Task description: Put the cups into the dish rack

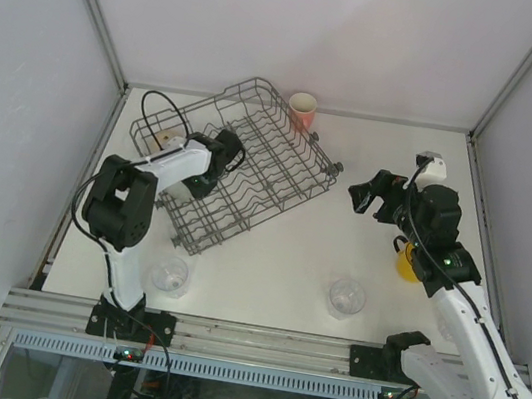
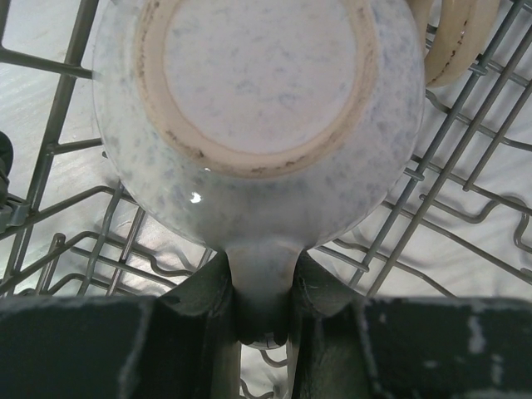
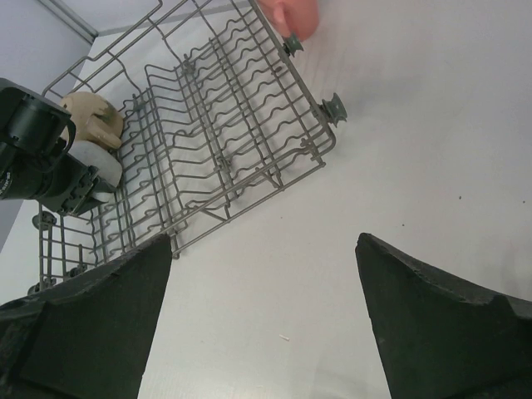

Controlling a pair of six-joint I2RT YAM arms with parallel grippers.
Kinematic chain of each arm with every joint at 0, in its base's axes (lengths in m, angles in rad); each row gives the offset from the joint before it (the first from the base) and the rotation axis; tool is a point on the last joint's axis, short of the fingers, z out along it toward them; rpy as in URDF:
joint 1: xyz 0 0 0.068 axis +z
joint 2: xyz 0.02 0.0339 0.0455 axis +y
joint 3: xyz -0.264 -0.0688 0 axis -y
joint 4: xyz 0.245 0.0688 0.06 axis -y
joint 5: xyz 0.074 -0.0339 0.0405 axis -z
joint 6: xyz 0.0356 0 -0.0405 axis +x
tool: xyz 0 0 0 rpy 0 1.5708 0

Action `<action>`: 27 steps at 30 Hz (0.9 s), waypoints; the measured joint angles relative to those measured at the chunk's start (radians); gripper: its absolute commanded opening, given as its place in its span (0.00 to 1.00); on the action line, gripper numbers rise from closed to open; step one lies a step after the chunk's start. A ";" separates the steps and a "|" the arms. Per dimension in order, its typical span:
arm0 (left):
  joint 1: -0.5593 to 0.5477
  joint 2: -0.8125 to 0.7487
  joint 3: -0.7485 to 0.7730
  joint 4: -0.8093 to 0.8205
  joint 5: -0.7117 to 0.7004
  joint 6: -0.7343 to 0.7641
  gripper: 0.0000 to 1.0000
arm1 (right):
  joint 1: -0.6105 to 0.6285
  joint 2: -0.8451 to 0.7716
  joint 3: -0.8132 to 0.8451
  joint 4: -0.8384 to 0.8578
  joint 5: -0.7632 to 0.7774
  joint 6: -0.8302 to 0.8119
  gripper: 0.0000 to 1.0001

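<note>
The dark wire dish rack (image 1: 254,147) sits at the back left of the table. My left gripper (image 2: 264,307) is inside the rack and shut on the handle of a speckled white mug (image 2: 258,108), whose base faces the wrist camera. A tan mug (image 2: 457,41) stands in the rack right beside it. From above, the left gripper (image 1: 205,178) is over the rack's left half. My right gripper (image 1: 373,196) hovers open and empty over bare table to the right of the rack. A pink cup (image 1: 303,109) stands behind the rack. A yellow mug (image 1: 406,264) is partly hidden under the right arm.
Two clear glass tumblers stand near the front edge, one at the left (image 1: 169,275) and one at the centre (image 1: 347,296). In the right wrist view the rack (image 3: 216,125) has small wheels (image 3: 334,108) on its near corner. Enclosure walls surround the table.
</note>
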 measured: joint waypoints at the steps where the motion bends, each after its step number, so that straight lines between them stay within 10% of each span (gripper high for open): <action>1: -0.002 0.003 0.001 -0.001 0.000 0.000 0.00 | 0.000 0.000 0.000 0.000 -0.004 -0.002 0.92; 27: -0.052 0.010 -0.018 0.068 0.097 -0.015 0.41 | 0.019 -0.024 -0.001 -0.019 -0.050 -0.006 0.92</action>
